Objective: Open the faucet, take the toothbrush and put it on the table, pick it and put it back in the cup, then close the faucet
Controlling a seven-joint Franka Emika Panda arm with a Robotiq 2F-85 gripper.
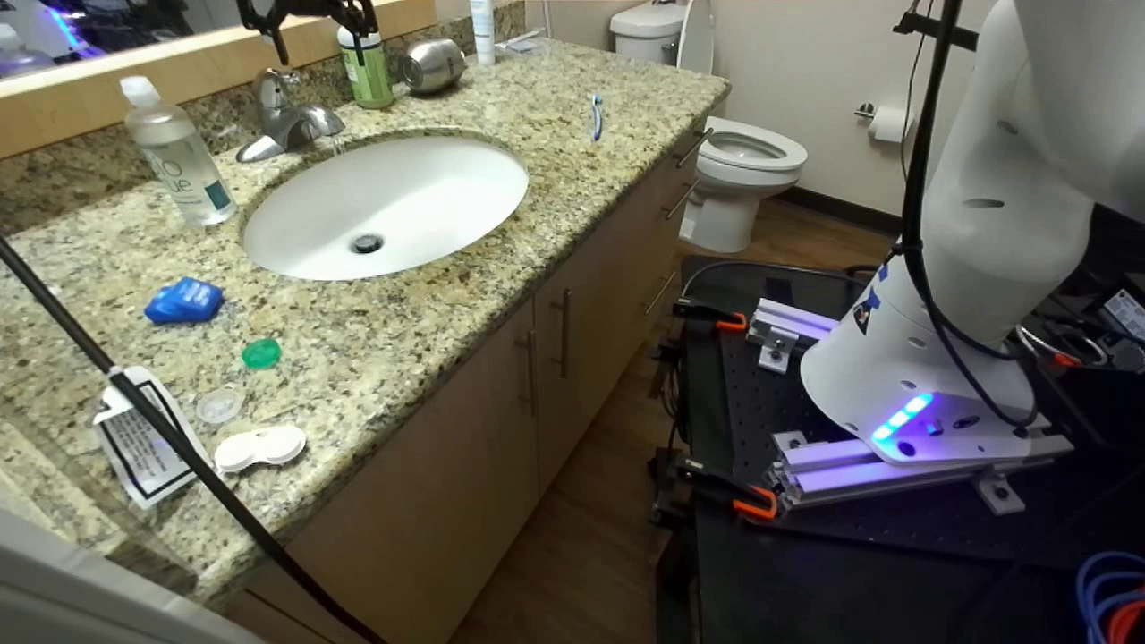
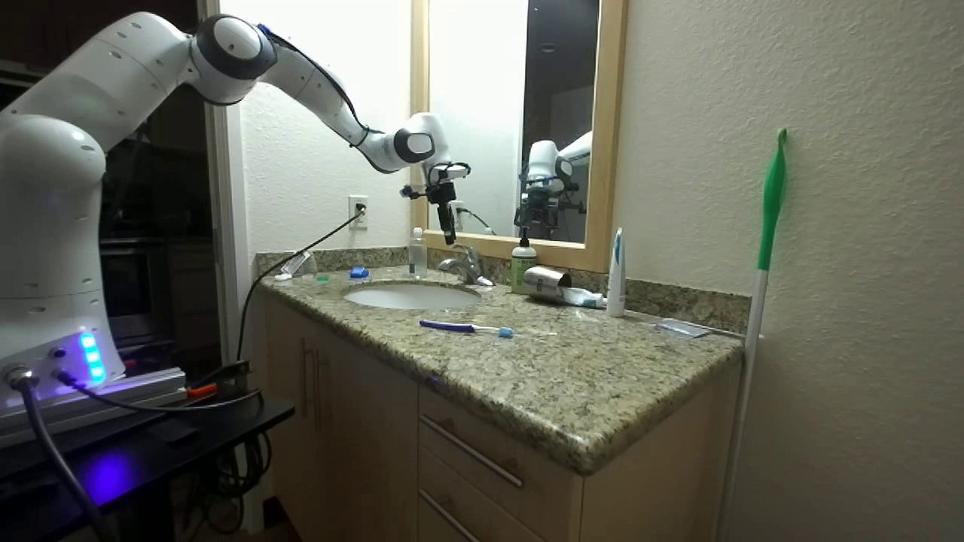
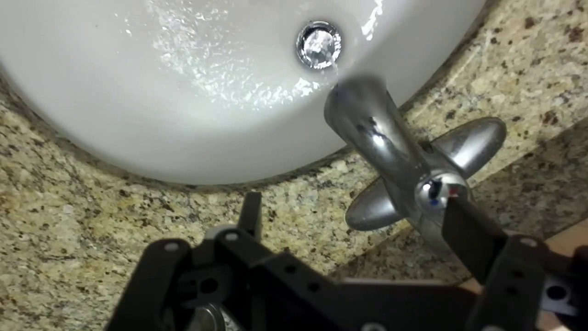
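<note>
The chrome faucet (image 3: 390, 142) stands at the sink's back rim; in the wrist view, water glints around the drain below its spout. My gripper (image 3: 352, 202) is open above it, one fingertip overlapping the handle's round top in that view, nothing held. In an exterior view the gripper (image 2: 449, 237) hangs just over the faucet (image 2: 468, 265). A blue-and-white toothbrush (image 2: 452, 326) lies on the granite table (image 2: 542, 376), right of the sink. The grey metallic cup (image 1: 434, 64) rests on its side near the backsplash, mouth facing away from the faucet.
A clear bottle (image 1: 179, 156) and a green bottle (image 1: 365, 73) flank the faucet. A white tube (image 2: 616, 275) stands upright; another tube (image 2: 581, 296) lies at the cup's mouth. Along the back runs the mirror frame (image 2: 520, 252). A blue item (image 1: 184, 300) lies left of the sink (image 1: 447, 179).
</note>
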